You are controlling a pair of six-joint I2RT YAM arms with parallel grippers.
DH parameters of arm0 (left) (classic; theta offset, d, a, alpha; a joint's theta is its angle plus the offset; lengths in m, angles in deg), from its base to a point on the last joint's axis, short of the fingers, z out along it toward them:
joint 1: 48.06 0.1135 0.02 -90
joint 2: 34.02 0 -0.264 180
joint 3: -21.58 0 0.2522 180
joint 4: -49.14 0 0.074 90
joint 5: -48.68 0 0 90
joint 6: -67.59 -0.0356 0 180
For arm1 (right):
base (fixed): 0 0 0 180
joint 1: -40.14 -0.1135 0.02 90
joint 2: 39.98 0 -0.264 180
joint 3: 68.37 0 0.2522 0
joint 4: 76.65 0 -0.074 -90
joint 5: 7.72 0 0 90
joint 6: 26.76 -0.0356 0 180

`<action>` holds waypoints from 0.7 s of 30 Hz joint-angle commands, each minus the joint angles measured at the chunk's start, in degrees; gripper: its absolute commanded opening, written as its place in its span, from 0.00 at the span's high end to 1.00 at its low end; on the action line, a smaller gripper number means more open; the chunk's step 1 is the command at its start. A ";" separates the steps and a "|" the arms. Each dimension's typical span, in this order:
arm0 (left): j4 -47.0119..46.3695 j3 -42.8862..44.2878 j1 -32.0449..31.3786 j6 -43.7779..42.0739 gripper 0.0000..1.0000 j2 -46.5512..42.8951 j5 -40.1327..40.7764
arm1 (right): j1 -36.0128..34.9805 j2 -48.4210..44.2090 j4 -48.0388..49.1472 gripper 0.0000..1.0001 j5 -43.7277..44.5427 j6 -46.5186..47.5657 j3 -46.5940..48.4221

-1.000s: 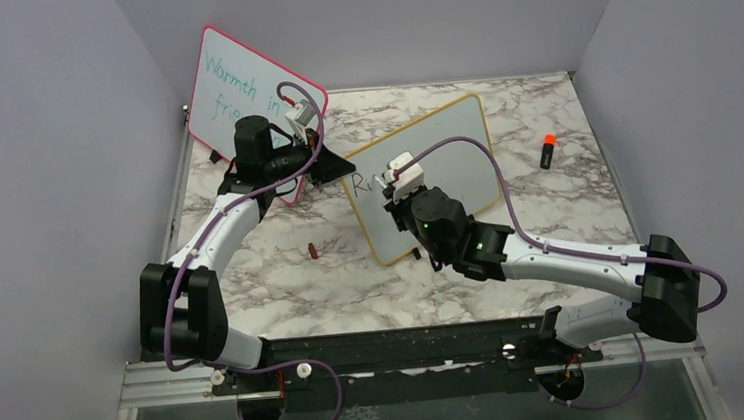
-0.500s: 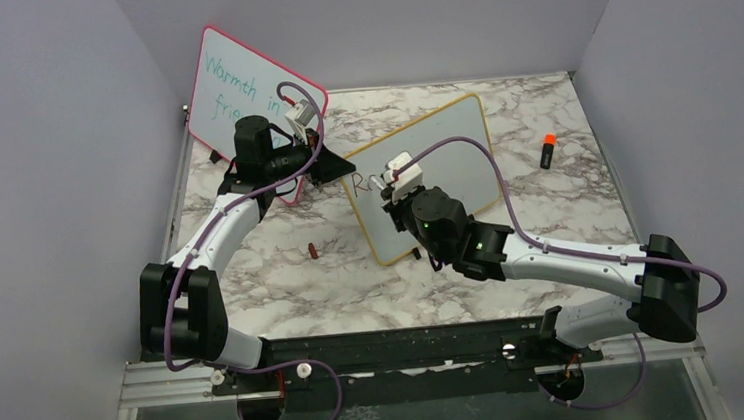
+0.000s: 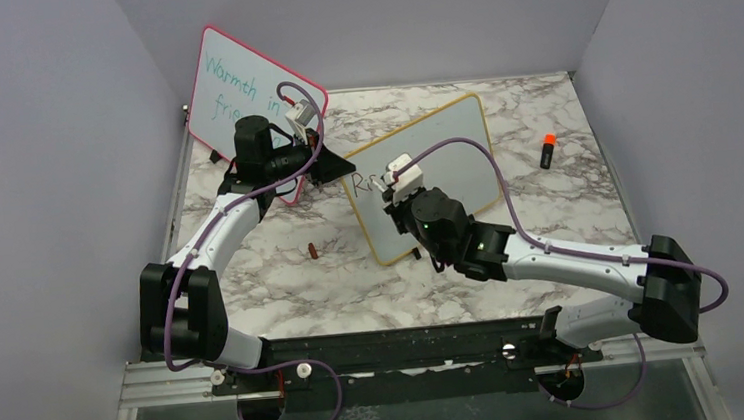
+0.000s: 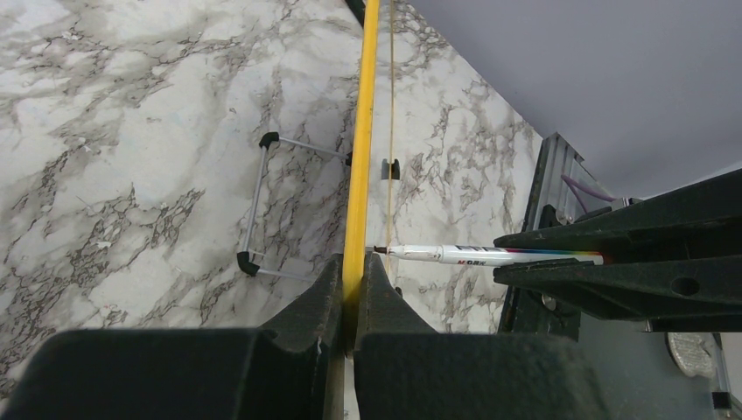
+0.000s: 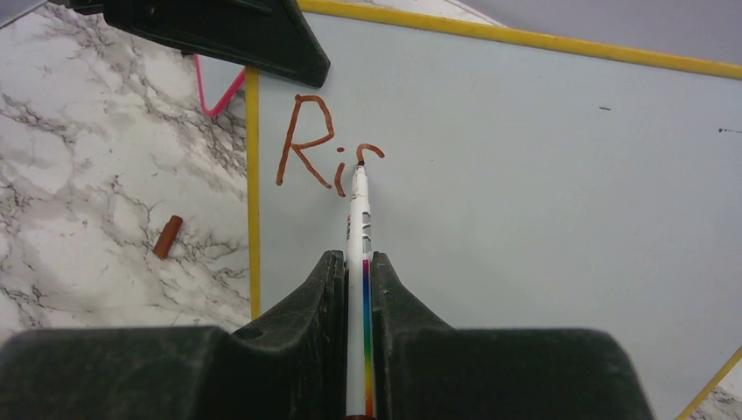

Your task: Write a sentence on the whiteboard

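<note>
The whiteboard [image 3: 448, 149] with its yellow frame stands tilted on the marble table. My left gripper [image 4: 353, 271] is shut on its left yellow edge [image 4: 359, 175], seen from above at the board's upper left corner [image 3: 337, 168]. My right gripper [image 5: 357, 262] is shut on a white marker [image 5: 357, 219] with a rainbow stripe. The marker's tip touches the board [image 5: 525, 175]. The sentence [image 5: 315, 153] reads "Ri" in brownish red, with a curved stroke at the tip. In the left wrist view the marker [image 4: 472, 255] meets the board from the right.
A brownish-red marker cap [image 3: 312, 251] lies on the table left of the board. A pink-framed board [image 3: 227, 81] with teal writing leans at the back left. An orange-capped black marker [image 3: 547, 150] lies at the right. The board's wire stand [image 4: 254, 201] sits behind it.
The right gripper has crept slightly rightward along the board and the writing after the "R" has grown. The left arm has held still.
</note>
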 commanded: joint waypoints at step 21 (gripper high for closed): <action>2.72 -0.95 -0.80 -1.70 1.00 1.07 -0.45 | 0.35 -2.19 -4.95 0.99 0.86 -3.16 -2.36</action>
